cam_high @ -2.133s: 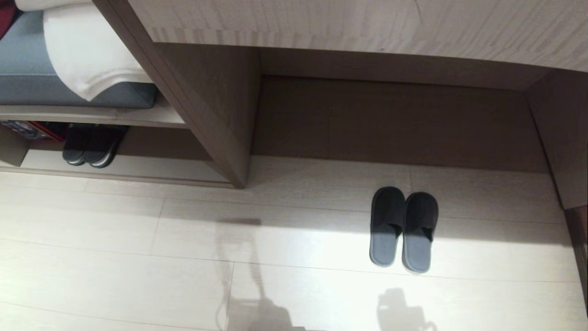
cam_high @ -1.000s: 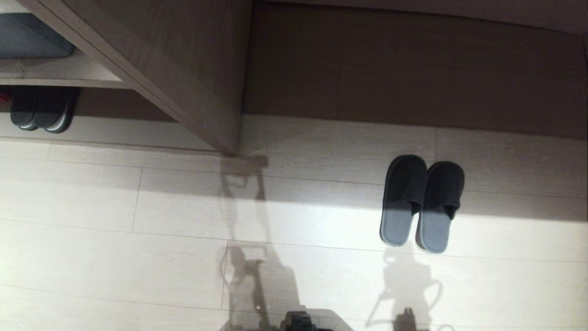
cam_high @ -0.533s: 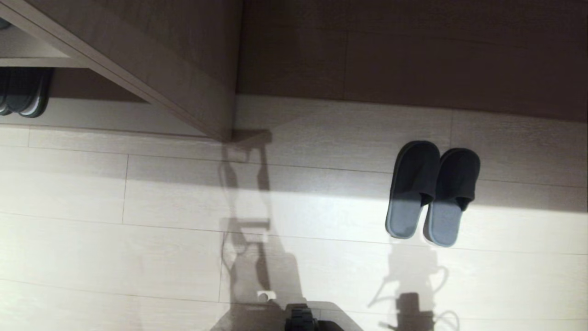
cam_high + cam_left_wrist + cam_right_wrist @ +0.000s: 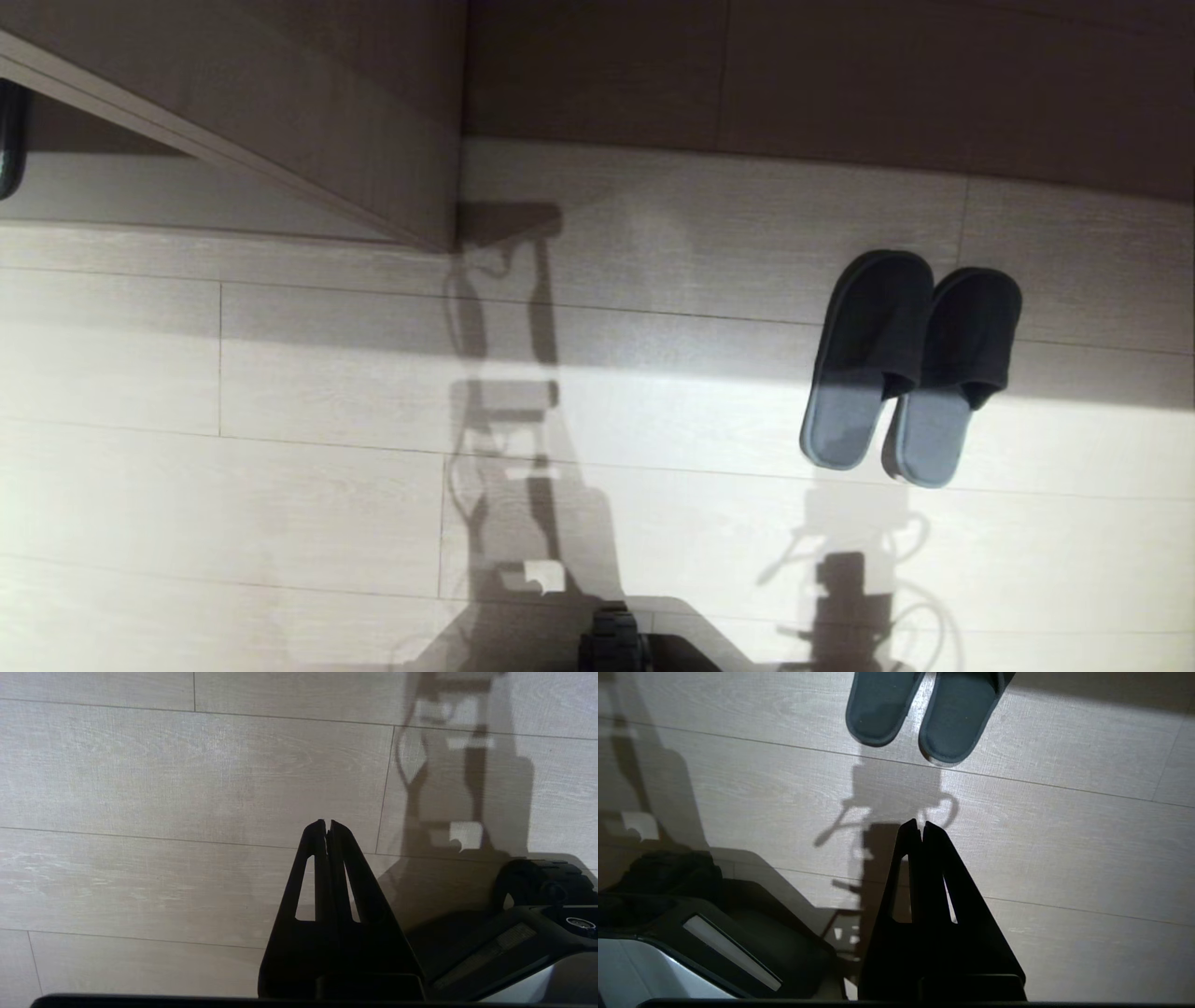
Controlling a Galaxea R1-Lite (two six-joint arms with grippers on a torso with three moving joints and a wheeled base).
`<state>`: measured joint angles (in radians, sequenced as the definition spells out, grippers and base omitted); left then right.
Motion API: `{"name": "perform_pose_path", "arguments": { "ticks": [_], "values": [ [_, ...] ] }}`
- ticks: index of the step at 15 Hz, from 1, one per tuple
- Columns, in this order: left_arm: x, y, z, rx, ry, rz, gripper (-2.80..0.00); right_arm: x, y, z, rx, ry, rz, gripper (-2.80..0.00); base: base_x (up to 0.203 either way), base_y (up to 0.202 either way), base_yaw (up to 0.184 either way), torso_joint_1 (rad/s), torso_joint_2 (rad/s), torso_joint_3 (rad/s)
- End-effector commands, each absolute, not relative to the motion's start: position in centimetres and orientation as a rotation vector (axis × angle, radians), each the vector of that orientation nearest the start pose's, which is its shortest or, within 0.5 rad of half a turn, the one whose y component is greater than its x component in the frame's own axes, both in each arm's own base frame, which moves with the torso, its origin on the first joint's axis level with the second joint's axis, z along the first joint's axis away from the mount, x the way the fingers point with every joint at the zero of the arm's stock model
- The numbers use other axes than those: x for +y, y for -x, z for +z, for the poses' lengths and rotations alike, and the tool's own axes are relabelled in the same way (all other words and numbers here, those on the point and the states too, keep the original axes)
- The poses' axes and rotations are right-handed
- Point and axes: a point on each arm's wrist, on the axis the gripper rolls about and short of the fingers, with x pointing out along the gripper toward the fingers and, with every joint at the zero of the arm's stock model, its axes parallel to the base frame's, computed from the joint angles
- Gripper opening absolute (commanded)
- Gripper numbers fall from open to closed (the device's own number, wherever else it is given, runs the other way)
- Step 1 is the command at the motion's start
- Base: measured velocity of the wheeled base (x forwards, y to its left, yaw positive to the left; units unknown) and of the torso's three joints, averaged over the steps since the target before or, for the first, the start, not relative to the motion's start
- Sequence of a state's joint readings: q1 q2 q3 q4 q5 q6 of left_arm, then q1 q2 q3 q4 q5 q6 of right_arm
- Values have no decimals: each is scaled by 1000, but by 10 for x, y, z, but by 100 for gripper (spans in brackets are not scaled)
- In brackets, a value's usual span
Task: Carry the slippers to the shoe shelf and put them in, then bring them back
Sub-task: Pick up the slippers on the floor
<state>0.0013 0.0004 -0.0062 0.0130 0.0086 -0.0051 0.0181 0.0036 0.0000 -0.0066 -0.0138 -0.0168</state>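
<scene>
We see the slippers (image 4: 910, 369) side by side on the pale floor (image 4: 280, 485), toes toward the dark recess under the cabinet, off to the robot's right. The right gripper (image 4: 923, 826) hangs pressed together above the floor short of their heels; the left gripper (image 4: 328, 823) hangs likewise, also empty. We'd spread the right jaws before descending and pinch both inner edges together, centred.

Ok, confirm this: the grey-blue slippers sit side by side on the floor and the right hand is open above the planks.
Not quite. The right hand is shut, fingertips together, as the right wrist view shows. The slippers do sit side by side on the floor.
</scene>
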Motion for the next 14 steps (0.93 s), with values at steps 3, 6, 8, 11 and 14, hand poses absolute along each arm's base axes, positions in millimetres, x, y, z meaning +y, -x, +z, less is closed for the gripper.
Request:
{"name": "perform_pose_path", "arguments": {
  "ticks": [3, 6, 8, 11, 14],
  "values": [
    [0, 23, 76, 8, 6, 11, -280, -1, 23, 76, -3, 20, 5, -280, 0, 0, 0, 1, 4, -198],
    [0, 23, 76, 8, 6, 11, -280, -1, 23, 76, -3, 20, 5, -280, 0, 0, 0, 3, 3, -197],
    [0, 23, 76, 8, 6, 11, -280, -1, 23, 76, -3, 20, 5, -280, 0, 0, 0, 2, 0, -163],
    [0, 23, 76, 6, 6, 11, -280, -1, 23, 76, -3, 23, 6, -280, 0, 0, 0, -3, 1, -41],
    [0, 23, 76, -7, 9, 10, -280, -1, 23, 77, -6, 23, 5, -280, 0, 0, 0, 0, 0, 0]
  ]
}}
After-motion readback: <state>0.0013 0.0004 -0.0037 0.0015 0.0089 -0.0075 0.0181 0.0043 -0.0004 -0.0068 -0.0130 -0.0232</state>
